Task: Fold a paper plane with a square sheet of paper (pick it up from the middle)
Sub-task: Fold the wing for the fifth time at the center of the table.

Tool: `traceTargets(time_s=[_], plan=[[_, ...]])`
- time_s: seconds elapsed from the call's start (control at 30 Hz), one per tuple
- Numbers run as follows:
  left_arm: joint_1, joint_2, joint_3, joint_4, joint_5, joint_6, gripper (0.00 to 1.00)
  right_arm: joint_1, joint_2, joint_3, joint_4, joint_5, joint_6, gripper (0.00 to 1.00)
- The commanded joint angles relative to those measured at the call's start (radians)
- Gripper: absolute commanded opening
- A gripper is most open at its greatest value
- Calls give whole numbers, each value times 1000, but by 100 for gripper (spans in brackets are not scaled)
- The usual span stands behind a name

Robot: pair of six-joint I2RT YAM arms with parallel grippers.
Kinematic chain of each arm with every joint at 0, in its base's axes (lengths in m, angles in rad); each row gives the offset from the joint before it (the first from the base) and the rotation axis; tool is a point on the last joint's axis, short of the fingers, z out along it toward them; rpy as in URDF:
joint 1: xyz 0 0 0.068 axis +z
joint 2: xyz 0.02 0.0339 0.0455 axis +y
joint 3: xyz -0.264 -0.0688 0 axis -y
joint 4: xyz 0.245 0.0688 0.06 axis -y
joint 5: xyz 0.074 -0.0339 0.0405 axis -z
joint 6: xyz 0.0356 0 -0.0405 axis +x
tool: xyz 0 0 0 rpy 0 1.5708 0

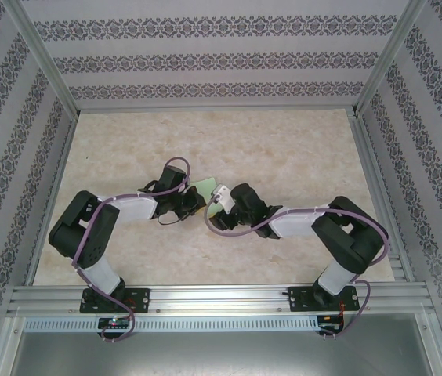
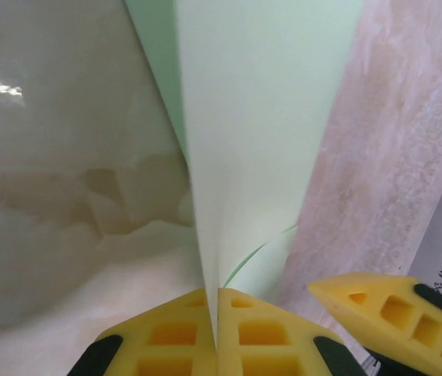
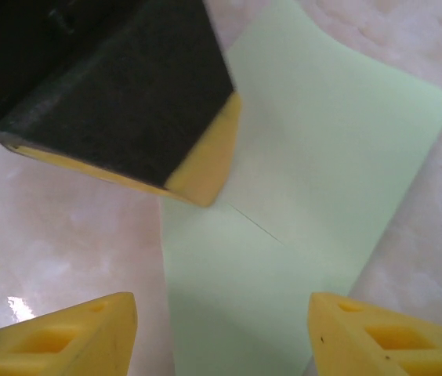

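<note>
Left tool (image 2: 217, 305): fully closed, its two yellow fingers pressed together at the bottom centre of the left wrist view, with a raised fold of the sheet pinched between them.
Right tool (image 3: 222, 307): jaws wide apart, gripping nothing; its yellow fingertips sit at the lower left and lower right corners of the right wrist view, with the sheet's near edge between them.
Square sheet of paper (image 3: 323, 157): pale green, at the centre of the overhead view, between the two tools. In the right wrist view it spreads from the bottom centre to the upper right, with a faint crease running across its middle. In the left wrist view it rises from the pinch as a narrow wedge that widens towards the top of the frame.
Contact: the black and yellow finger of the left tool comes in from the upper left of the right wrist view, its tip on the sheet.
Table (image 1: 284, 149): pale marbled surface under the sheet; whether the far part of the sheet lies flat on it cannot be told.
</note>
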Motion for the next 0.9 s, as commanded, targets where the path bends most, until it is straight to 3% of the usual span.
traceTargets(time_s=[0.0,0.33,0.47,0.87], plan=[[-8,-27,34,-45,-9,-3,4,32,44,12,113,44,-107,60],[-6,-27,47,-68,-15,-2,4,69,118,2,219,155,-169,52],[-4,-27,48,-70,-15,-2,4,94,135,-6,256,264,-216,43],[8,-33,55,-87,-19,-5,4,104,164,-1,258,275,-231,21]])
